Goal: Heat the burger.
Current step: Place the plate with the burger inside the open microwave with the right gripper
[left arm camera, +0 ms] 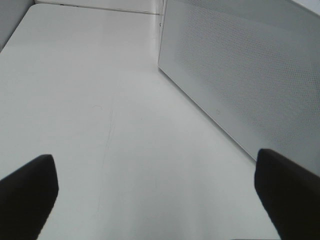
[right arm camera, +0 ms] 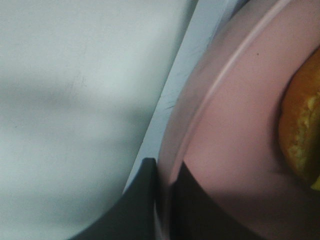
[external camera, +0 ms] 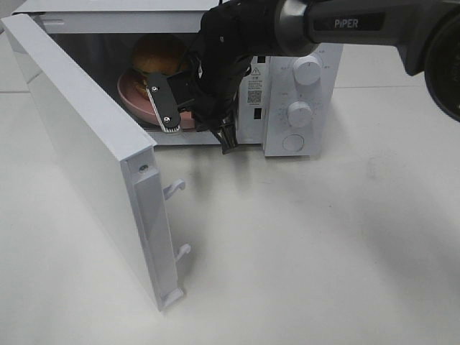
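The burger (external camera: 158, 54) sits on a pink plate (external camera: 136, 97) inside the open microwave (external camera: 287, 144); its golden bun shows above the plate. My right gripper (external camera: 226, 140) reaches down at the front of the oven's opening. In the right wrist view this gripper (right arm camera: 167, 200) is shut on the plate's rim (right arm camera: 240, 125), with the burger's edge (right arm camera: 302, 135) close by. My left gripper (left arm camera: 157, 200) is open above bare table, with nothing between its dark fingers (left arm camera: 30, 187); it is out of the exterior high view.
The microwave door (external camera: 79, 136) stands swung wide open to the left, its latch hooks pointing over the table. The door's perforated panel (left arm camera: 250, 75) runs alongside my left gripper. Two white dials (external camera: 307, 70) sit on the oven's right panel.
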You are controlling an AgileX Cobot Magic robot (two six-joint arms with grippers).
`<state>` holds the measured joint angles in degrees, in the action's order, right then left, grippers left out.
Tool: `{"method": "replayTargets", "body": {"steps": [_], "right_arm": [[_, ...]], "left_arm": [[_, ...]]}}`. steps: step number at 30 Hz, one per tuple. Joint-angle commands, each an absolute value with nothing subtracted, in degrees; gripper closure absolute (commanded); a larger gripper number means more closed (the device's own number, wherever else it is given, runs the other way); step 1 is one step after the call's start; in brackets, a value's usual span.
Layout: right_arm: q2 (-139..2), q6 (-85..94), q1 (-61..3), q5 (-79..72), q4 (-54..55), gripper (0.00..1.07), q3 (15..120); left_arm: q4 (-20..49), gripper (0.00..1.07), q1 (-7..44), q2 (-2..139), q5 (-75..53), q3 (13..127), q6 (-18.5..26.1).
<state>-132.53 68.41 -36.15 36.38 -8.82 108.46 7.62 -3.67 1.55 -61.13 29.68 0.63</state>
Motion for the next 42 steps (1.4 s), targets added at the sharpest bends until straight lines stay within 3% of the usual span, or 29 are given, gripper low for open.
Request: {"method": "replayTargets", "body": {"steps": [1, 10, 16, 23, 25, 26, 28, 42], "right_arm": [[-132.8, 67.6, -35.8, 34.2, -10.5, 1.07, 110.8], [-134.6, 66.7, -35.8, 31.7, -11.8, 1.07, 113.0], [-136.1, 66.8, -35.8, 30.8, -11.9, 1.01, 114.6], [-136.7, 66.7, -35.8, 29.6, -11.7, 0.9, 114.6], [-136.7, 66.7, -35.8, 28.3, -11.6, 0.75, 114.6], [-136.7, 66.7, -35.8, 28.3, -11.6, 0.75, 114.6], [-136.7, 66.7, -35.8, 28.8, -10.4, 0.66, 114.6], [-134.8, 66.3, -35.8, 31.2, -7.6, 0.54, 110.4]], "left_arm": [[8.0, 0.07, -3.8, 1.4, -61.3, 29.5, 0.7], [8.0, 0.07, -3.8, 1.4, -61.3, 29.5, 0.7], [8.0, 0.07, -3.8, 1.4, -61.3, 29.5, 0.7], [8.0, 0.07, -3.8, 1.4, -61.3, 29.5, 0.7], [8.0, 0.07, -3.8, 1.4, -61.3, 29.5, 0.7], [8.0, 0.07, -3.8, 1.4, -61.3, 29.5, 0.7], [8.0, 0.07, -3.8, 1.4, -61.3, 29.5, 0.7], [8.0, 0.07, -3.8, 1.4, -61.3, 29.5, 0.7]]}}
